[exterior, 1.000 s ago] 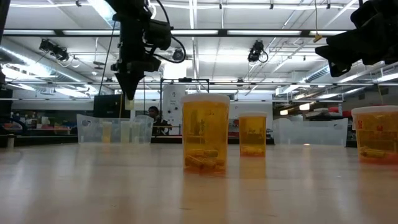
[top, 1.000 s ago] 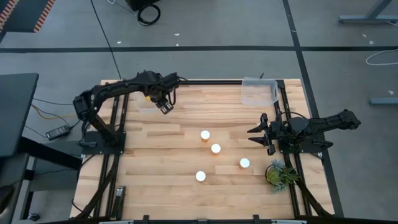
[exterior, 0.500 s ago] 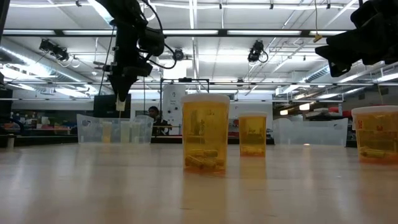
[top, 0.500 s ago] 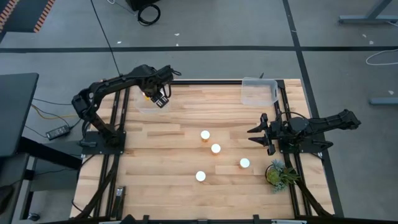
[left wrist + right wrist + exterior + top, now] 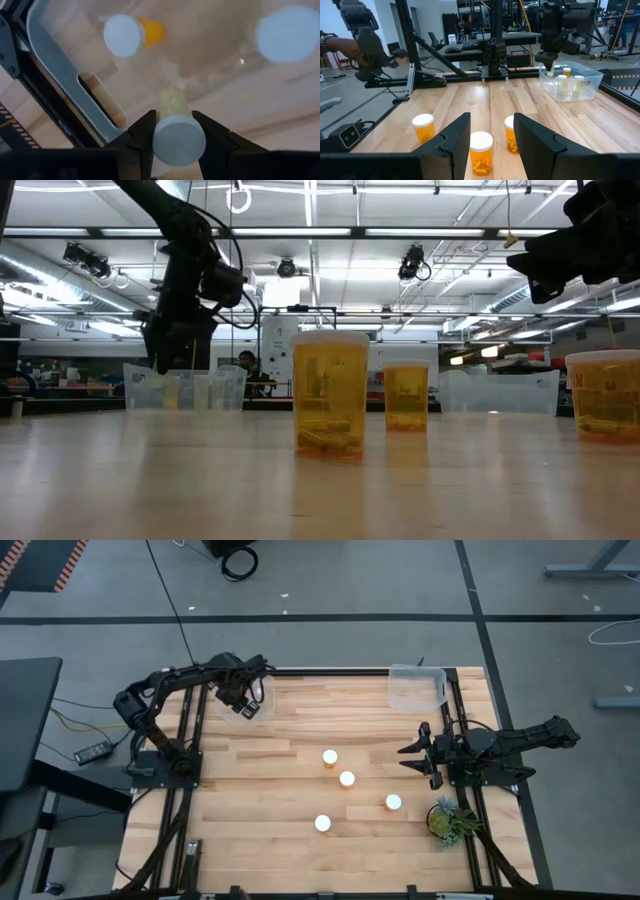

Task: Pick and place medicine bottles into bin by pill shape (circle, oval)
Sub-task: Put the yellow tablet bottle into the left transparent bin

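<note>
A small green plant [image 5: 449, 819] stands on the light wooden tabletop [image 5: 300, 800], just in front of the right claw [image 5: 410, 758]. A coiled black cable [image 5: 240, 561] lies on the grey floor, well beyond the left claw [image 5: 246, 705]. A person [image 5: 246, 364] shows in the room behind.

Four medicine bottles [image 5: 329, 757] stand on the open table [image 5: 280, 800]. Two clear bins [image 5: 417, 687] sit at the far edge. The left bin holds perhaps three more bottles.
</note>
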Controlling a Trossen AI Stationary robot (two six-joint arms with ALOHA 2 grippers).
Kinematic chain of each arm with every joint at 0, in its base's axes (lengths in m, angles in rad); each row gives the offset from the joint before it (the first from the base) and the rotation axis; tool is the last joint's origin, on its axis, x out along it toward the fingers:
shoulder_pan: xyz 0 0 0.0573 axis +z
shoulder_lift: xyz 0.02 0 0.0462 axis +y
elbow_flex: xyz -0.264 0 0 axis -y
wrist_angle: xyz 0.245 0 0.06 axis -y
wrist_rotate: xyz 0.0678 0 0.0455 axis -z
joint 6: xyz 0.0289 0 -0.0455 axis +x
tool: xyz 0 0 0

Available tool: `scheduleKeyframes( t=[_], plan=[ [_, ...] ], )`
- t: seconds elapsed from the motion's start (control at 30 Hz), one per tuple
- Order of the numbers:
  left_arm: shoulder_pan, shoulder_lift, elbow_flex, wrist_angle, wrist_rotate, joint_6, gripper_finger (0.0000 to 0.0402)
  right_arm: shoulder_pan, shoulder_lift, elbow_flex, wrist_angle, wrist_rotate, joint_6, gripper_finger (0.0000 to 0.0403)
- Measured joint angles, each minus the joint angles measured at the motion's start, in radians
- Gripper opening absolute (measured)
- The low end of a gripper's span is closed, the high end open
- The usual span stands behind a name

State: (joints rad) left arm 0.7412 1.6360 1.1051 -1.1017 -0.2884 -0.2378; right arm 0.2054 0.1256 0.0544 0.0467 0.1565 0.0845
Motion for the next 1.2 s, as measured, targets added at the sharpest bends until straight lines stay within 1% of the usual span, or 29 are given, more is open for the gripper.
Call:
scheduleKeyframes(
  t=[0.13,0.27,0.43,0.5,0.73,0.87,1.03,1.2],
  plan=[
    [0.012,0.000,-0.001,0.041,0.002,0.000,0.0121,0.000,0.000,0.000,0.000,0.000,0.000,0.0157],
    [0.029,0.000,-0.001,0.048,0.012,-0.044,0.0126,0.000,0.000,0.000,0.000,0.000,0.000,0.0157],
    [0.047,0.000,-0.001,0.059,0.073,-0.118,0.0125,0.000,0.000,0.000,0.000,0.000,0.000,0.0157],
    [0.049,0.000,-0.001,0.059,0.082,-0.143,0.0122,0.000,0.000,0.000,0.000,0.000,0.000,0.0157],
    [0.044,0.000,-0.001,0.063,0.083,-0.216,0.0124,0.000,0.000,0.000,0.000,0.000,0.000,0.0157],
    [0.024,0.000,-0.001,0.093,0.083,-0.240,0.0126,0.000,0.000,0.000,0.000,0.000,0.000,0.0157],
    [0.005,0.001,-0.001,0.114,0.085,-0.245,0.0120,0.000,0.000,0.000,0.000,0.000,0.000,0.0157],
    [0.008,0.009,0.000,0.118,0.082,-0.241,0.0124,0.000,0.000,0.000,0.000,0.000,0.000,0.0157]
  ],
)
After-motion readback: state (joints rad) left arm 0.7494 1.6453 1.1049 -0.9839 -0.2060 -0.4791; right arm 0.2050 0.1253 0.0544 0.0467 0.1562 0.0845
